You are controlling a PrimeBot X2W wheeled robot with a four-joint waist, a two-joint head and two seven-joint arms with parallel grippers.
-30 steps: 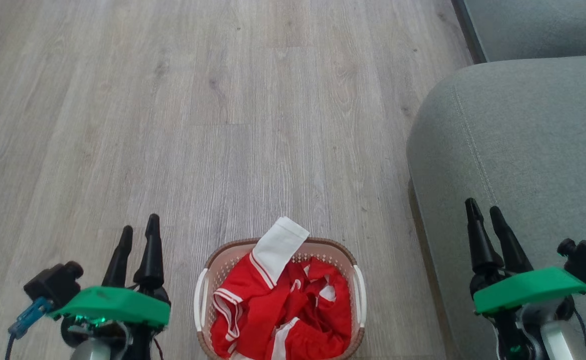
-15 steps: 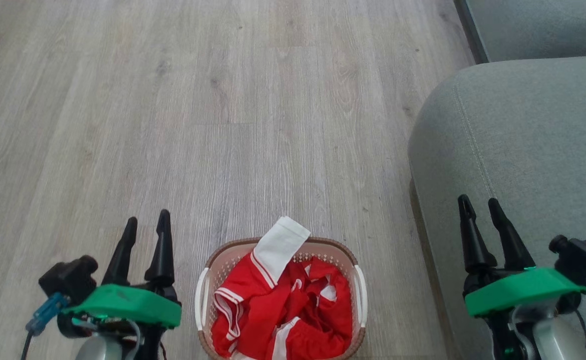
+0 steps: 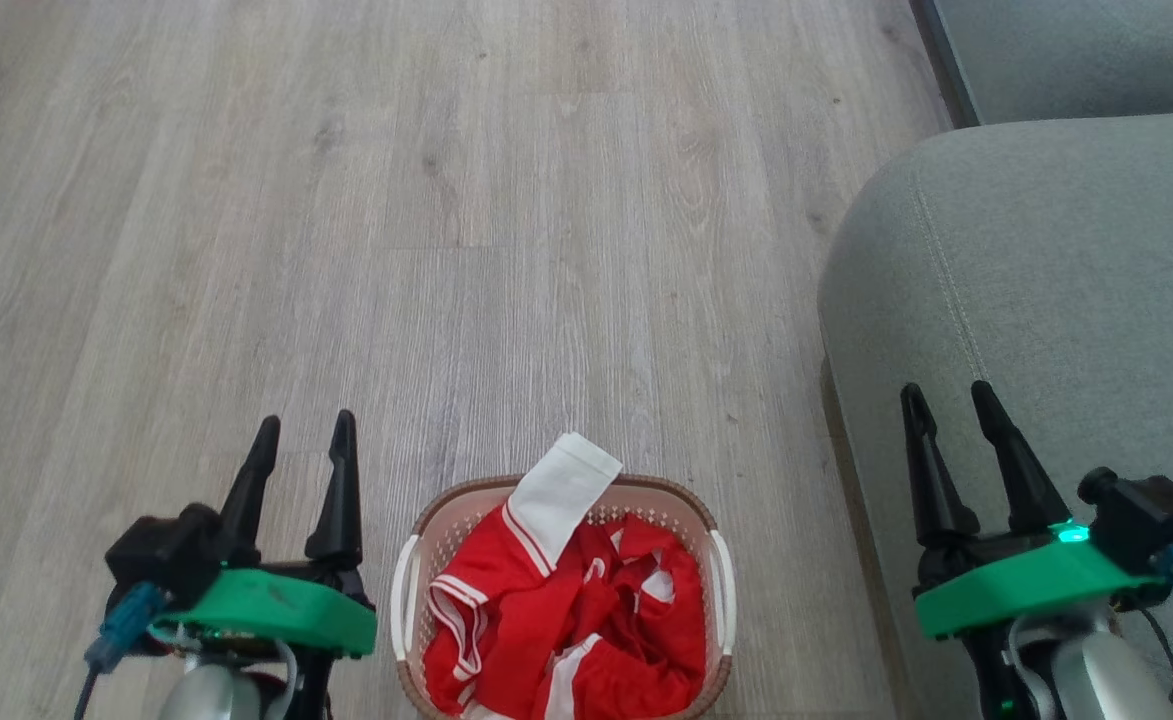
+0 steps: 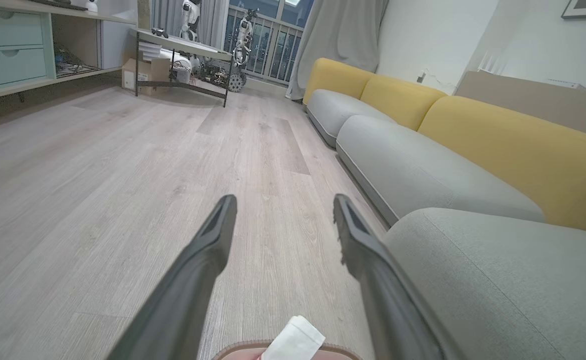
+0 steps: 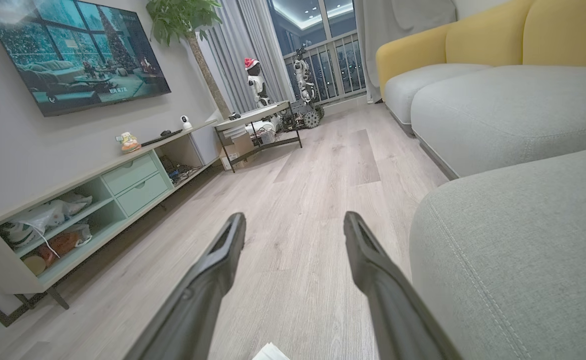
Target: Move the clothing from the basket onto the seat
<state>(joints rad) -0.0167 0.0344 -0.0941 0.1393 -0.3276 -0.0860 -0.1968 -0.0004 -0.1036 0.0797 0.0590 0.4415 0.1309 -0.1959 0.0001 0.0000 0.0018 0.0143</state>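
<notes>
A: Basket, where?
B: Basket (image 3: 681, 503) stands on the wood-plank floor (image 3: 446, 250), near the floor's right edge where the seat (image 3: 1046, 300) begins. A narrow strip of bare floor lies between its right handle and the seat's side. Apart, not touching.

A: Clothing?
B: Clothing (image 3: 596, 630) lies heaped in the basket, red with white stripes. One white sleeve (image 3: 566, 485) rises out and hangs over the basket's far rim. The seat top is plain grey-green fabric with a stitched seam running near its left edge.

A: Left gripper?
B: Left gripper (image 3: 306, 418) is over the floor just left of the basket, fingers pointing away from the robot. Jaws spread wide, holding nothing. Its wrist view has floor planks between the fingers, and the sleeve tip and basket rim at the bottom edge.

A: Right one?
B: Right gripper (image 3: 946, 387) is on the basket's other side. In the head view its fingers lie over the seat's left edge. Jaws equally wide, nothing between them. Height above the cushion: cannot tell.

A: Any contact with the cloth?
B: Both grippers are well apart from the basket and its load.

A: Surroundings?
B: A second cushion (image 3: 1076, 50) lies beyond the seat. Yellow backrests (image 4: 512, 145) run behind the grey cushions. A low cabinet (image 5: 98, 190) stands along the opposite wall, with a screen (image 5: 73, 50) above it.
</notes>
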